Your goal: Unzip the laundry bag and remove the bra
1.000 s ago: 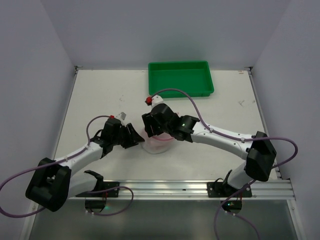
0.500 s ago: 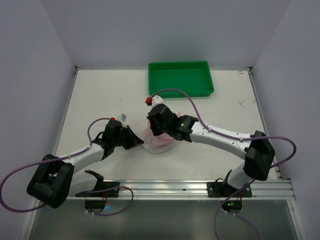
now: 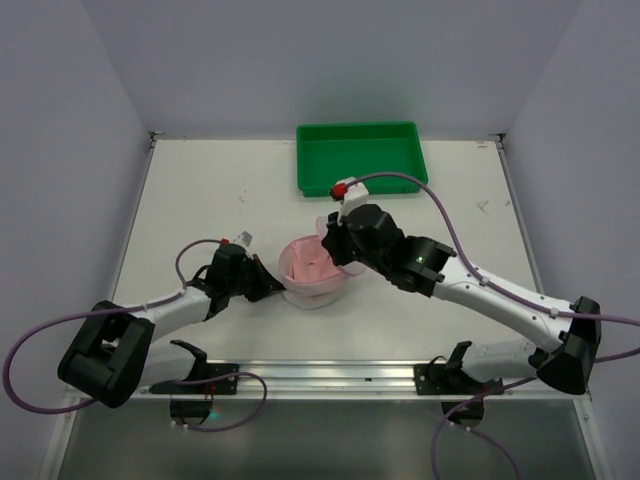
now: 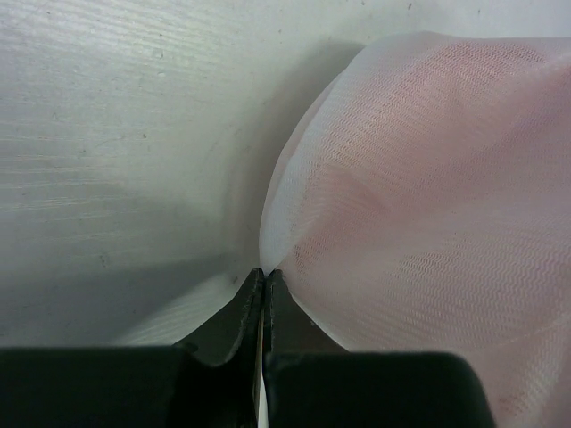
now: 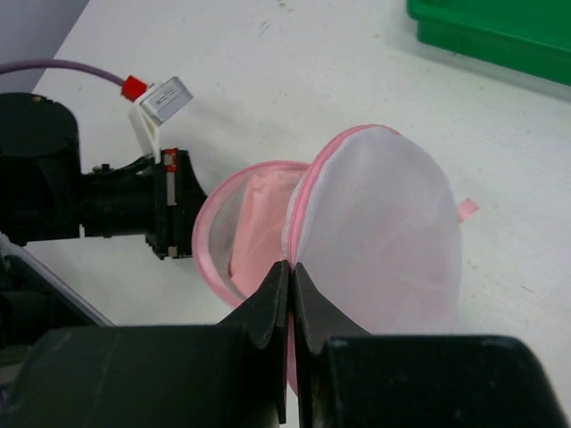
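Observation:
The laundry bag (image 3: 300, 285) sits at the table's middle, a round white mesh pouch with pink zipper trim. Its round lid (image 5: 384, 223) stands lifted and the pouch gapes. Pale pink fabric of the bra (image 5: 257, 227) shows inside, also from above as the bra (image 3: 315, 268). My right gripper (image 5: 291, 266) is shut on the lid's pink zipper rim; from above the right gripper (image 3: 333, 243) is at the pouch's far right edge. My left gripper (image 4: 265, 272) is shut on a pinch of the pouch's mesh wall (image 4: 428, 196), low on its left side (image 3: 274, 288).
A green tray (image 3: 361, 157) stands at the back of the table, behind the pouch; its corner shows as the green tray (image 5: 500, 36) in the right wrist view. Purple cables loop over both arms. A metal rail runs along the near edge.
Both grippers have shut on the pouch. The right arm has since swung right and back, lifting the lid, so the pouch now stands open with pink fabric showing.

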Robot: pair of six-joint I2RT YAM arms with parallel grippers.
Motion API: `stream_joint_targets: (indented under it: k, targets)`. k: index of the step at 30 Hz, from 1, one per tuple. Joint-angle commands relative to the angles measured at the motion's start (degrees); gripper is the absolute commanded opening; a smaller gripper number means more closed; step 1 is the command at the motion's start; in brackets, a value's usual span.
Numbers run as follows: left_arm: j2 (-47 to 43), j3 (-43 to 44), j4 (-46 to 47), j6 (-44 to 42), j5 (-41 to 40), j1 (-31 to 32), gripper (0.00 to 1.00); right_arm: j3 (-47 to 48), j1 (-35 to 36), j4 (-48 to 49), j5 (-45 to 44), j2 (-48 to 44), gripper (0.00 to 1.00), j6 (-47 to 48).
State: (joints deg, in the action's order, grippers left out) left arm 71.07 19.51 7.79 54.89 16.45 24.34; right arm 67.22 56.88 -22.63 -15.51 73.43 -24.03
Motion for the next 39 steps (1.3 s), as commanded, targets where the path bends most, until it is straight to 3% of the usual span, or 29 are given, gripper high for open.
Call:
stream_joint_targets:
  k: [1,5,8,11,15,18,26,35,39]
  targets:
    - [0.30,-0.52,0.21,-1.19,-1.68,0.10,0.00,-4.45,-3.52,0.92,-2.24,-5.81,0.01,1.18]
    - [-0.23,-0.52,-0.23,-1.28,-1.77,0.18,0.00,-11.48,-14.74,-2.05,-4.69,-14.17,0.04,-1.27]
    - [-1.11,-0.26,-0.85,-1.63,-1.94,0.10,0.00,-15.19,-20.39,-6.44,-8.03,-20.33,0.20,-3.30]
    - [-1.98,0.35,-1.38,-3.12,-2.30,0.18,0.00,-13.53,-20.50,-10.31,-9.11,-23.41,0.30,-2.16]
    - [-3.56,0.44,-1.73,-5.32,-3.26,0.18,0.00,-10.27,-19.97,-8.84,2.10,-24.30,0.57,-0.75]
    - [-5.23,0.71,-1.99,-5.15,-3.18,0.18,0.00,-8.95,-17.17,-5.76,5.40,-20.89,0.68,-1.36]
    - [-11.30,2.90,-7.44,-4.71,-6.34,0.27,0.00,-1.57,-2.50,1.00,1.64,-2.96,0.74,-5.76]
    - [-15.35,1.76,-10.60,-4.36,-8.36,0.54,0.00,5.46,3.67,5.05,-3.73,14.00,0.76,-10.33]
    - [-15.17,1.85,-10.43,-4.27,-8.19,0.62,0.00,5.20,3.85,4.88,-7.51,16.83,0.75,-12.61]
